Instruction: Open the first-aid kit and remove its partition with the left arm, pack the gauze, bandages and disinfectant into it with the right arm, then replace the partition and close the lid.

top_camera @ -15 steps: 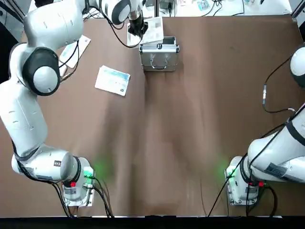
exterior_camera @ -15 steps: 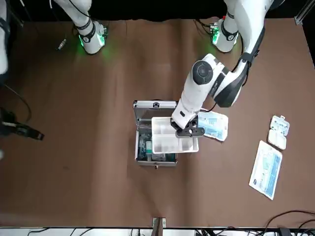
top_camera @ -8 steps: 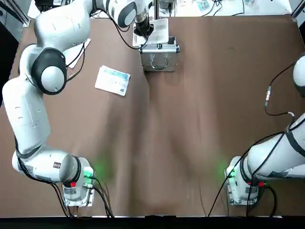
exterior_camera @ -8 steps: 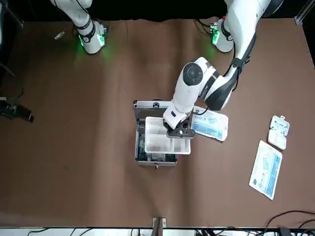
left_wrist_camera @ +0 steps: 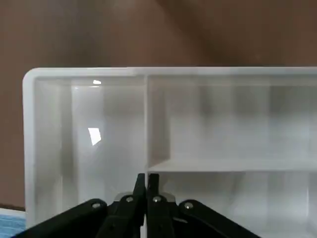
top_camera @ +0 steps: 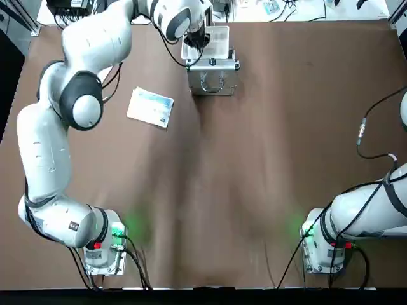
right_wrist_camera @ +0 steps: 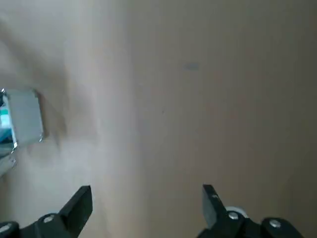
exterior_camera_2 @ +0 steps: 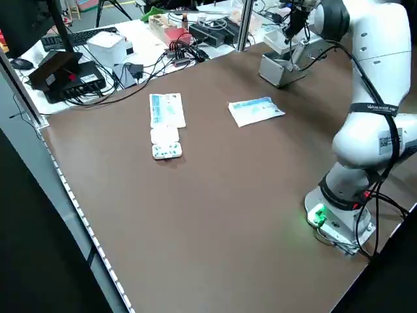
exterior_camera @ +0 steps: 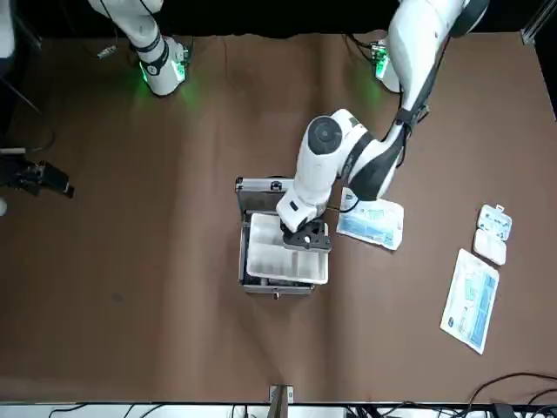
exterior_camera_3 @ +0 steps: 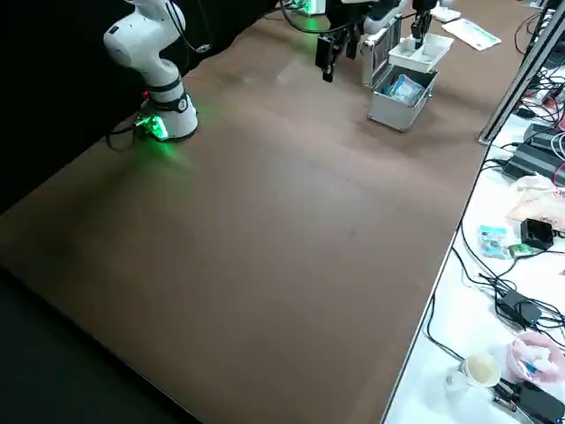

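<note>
The left end effector is pinched shut on an inner divider wall of the partition, which hangs just below it, directly over the open first-aid kit, whose lid stands upright on the side nearer the robot. The tray looks light, stiff thin plastic, fairly slick, so a grip on a central wall seems best to keep it level. The right end effector hovers open over bare worktop, well away
</note>
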You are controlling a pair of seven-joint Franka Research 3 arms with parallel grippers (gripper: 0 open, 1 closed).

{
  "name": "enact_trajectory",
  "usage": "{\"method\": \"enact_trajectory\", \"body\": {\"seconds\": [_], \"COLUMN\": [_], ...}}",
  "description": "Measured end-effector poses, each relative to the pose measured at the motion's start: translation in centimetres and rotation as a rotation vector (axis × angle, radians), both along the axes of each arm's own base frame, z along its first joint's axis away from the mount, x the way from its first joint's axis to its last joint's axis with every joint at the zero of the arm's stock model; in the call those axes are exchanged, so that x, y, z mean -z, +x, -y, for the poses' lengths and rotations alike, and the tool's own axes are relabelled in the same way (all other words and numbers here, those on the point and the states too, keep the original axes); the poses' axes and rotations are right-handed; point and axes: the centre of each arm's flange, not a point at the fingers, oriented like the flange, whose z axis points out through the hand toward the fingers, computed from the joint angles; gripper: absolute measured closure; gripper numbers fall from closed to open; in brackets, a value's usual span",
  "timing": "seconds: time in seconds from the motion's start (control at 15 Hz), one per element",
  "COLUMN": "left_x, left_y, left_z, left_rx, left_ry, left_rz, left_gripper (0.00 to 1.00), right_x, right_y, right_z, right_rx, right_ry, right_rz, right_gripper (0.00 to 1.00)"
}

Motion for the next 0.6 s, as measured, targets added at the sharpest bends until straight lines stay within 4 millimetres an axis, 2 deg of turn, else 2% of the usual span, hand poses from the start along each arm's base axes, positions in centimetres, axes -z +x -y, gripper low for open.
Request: {"method": "enact_trajectory", "body": {"seconds": [0.33,0.6], "left_x": [0.1,1.4], "left_y": [1.1,1.6], "left_z": [-0.1,0.1], "left_rx": [0.011,0.015], "left_ry": [-0.003,-0.006], "left_rz": [0.013,0.004], "left_gripper": [0.96,0.96], "right_x": [-0.4,-0.3], "right_y": [-0.3,-0.3], "right_z": [-0.2,-0.3], "right_rx": [-0.005,-0.006], "right_ry": [0.0,0.0], "right_rz": [0.0,0.0], "right_gripper": [0.02,0.02]}}
